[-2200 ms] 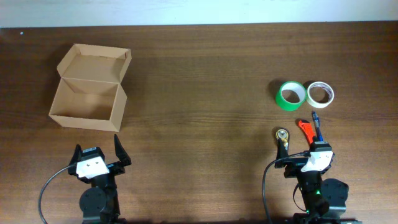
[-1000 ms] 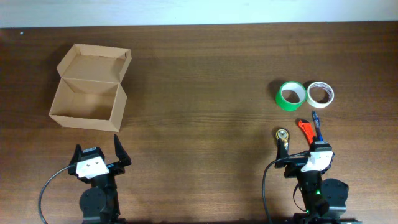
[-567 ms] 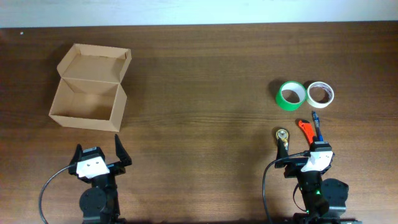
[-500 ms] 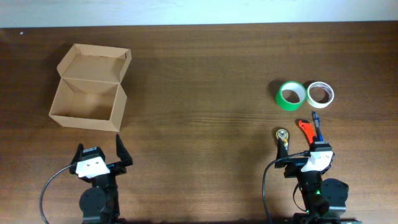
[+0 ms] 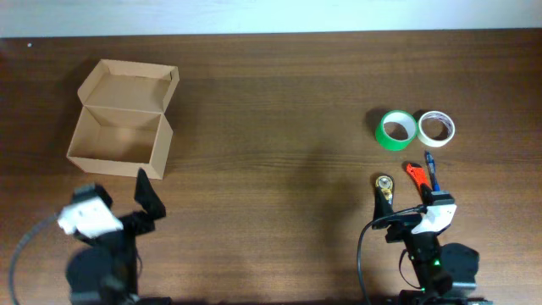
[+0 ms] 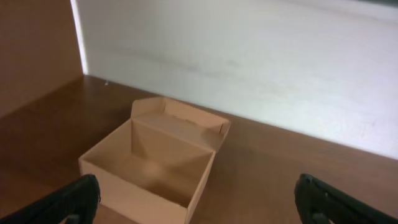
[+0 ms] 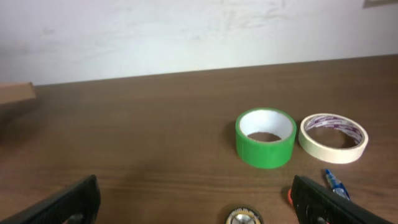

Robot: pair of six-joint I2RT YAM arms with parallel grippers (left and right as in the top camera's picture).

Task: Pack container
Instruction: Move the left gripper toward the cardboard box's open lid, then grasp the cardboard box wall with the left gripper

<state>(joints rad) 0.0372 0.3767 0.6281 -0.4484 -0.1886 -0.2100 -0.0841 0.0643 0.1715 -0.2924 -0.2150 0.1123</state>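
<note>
The container point(image 5: 123, 119) is set open at the upper left of the overhead frame. The left gripper point(image 6: 198, 202) and right gripper point(image 7: 196, 202) are held with jaws wide, empty. The green tape roll point(image 5: 395, 130), at the right, is best gripped across its wall.

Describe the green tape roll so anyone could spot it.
On the wooden table, go right, away from the open cardboard box. Two tape rolls lie side by side; the green tape roll is the left, taller one; the cream roll is flatter.
</note>
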